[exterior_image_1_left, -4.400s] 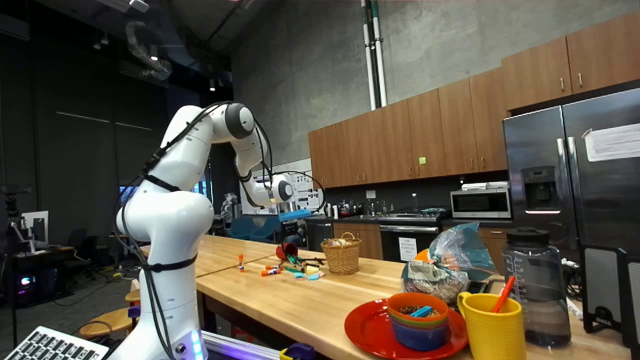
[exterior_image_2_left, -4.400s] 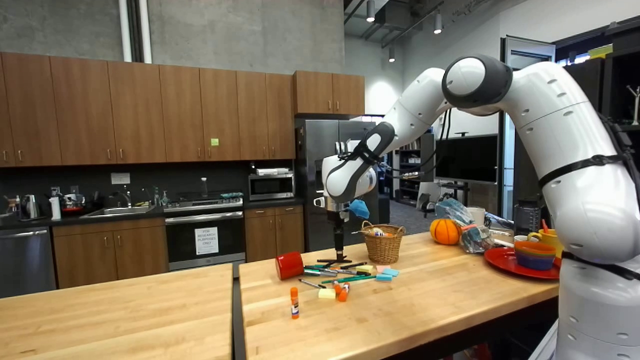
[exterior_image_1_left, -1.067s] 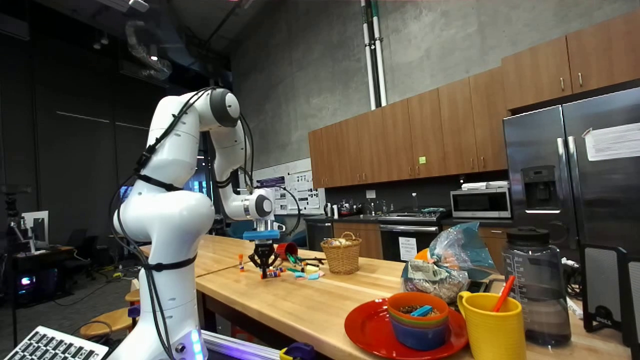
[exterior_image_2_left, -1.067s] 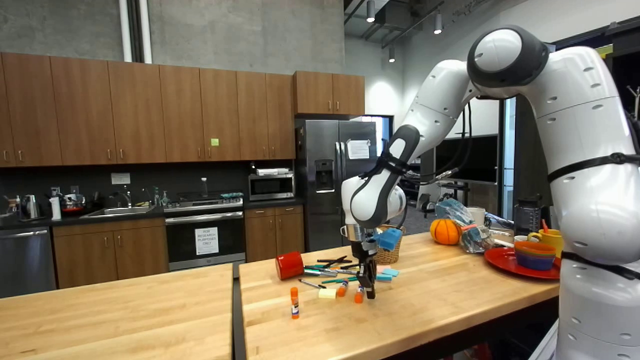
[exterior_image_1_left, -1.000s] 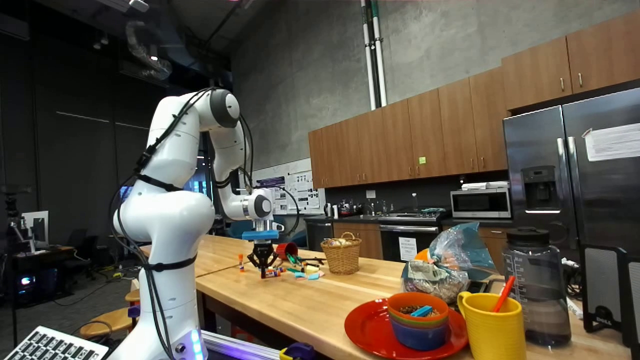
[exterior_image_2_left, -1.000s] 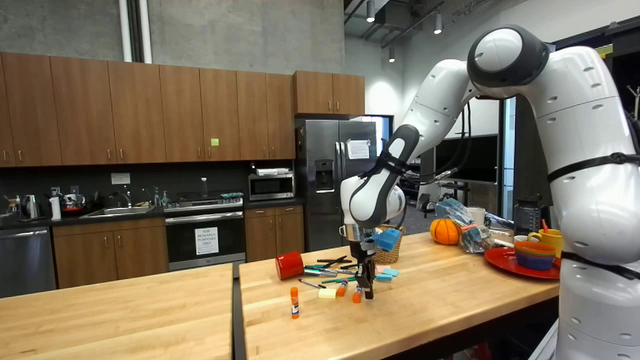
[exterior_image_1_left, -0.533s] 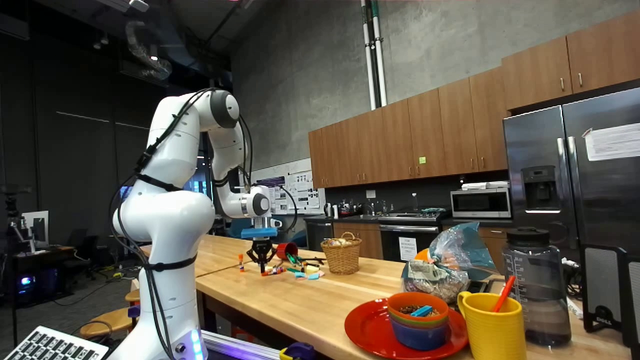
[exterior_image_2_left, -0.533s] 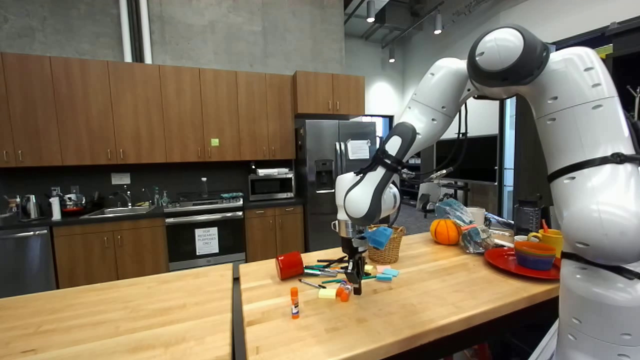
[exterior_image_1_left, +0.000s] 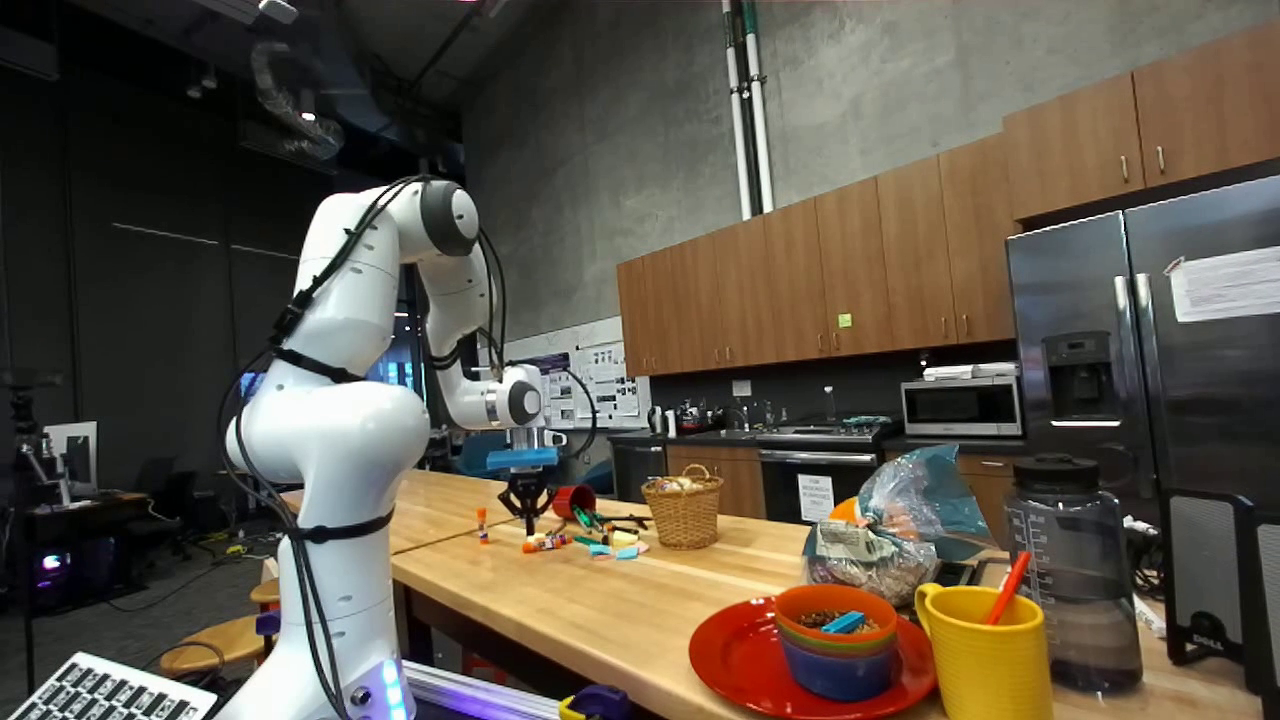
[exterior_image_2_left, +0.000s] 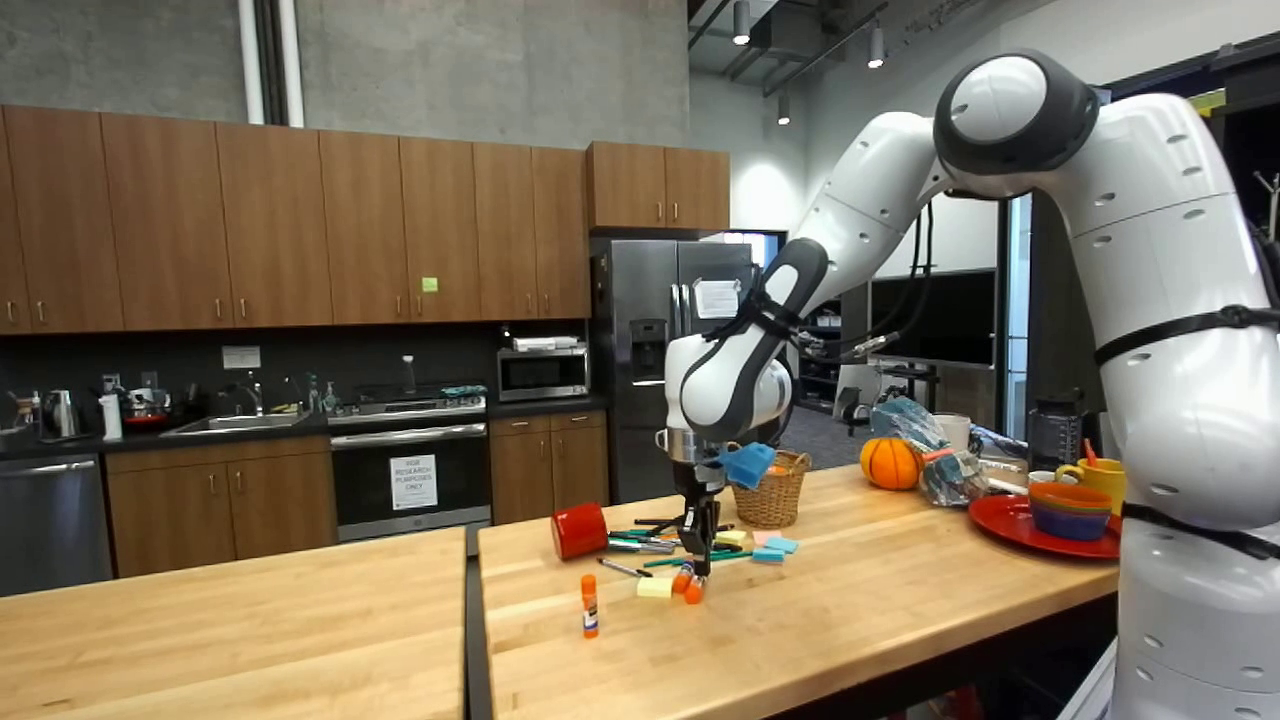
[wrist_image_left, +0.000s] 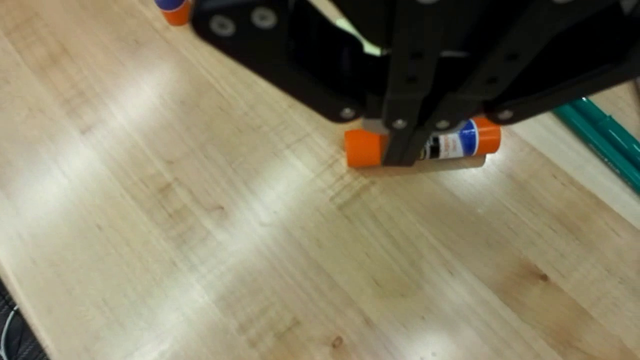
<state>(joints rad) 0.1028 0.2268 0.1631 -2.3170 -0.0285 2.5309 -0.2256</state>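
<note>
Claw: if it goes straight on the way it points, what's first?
Likely the lying glue stick that the claw overlaps in the wrist view; depth is unclear, so it might slip past onto the tabletop.

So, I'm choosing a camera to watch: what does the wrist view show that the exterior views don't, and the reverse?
Only the wrist view: dark knots in the tabletop.
Only the exterior views: the red cup on its side, wicker basket and yellow mug.
All share: the tabletop, and the shut gripper close to a lying glue stick.
</note>
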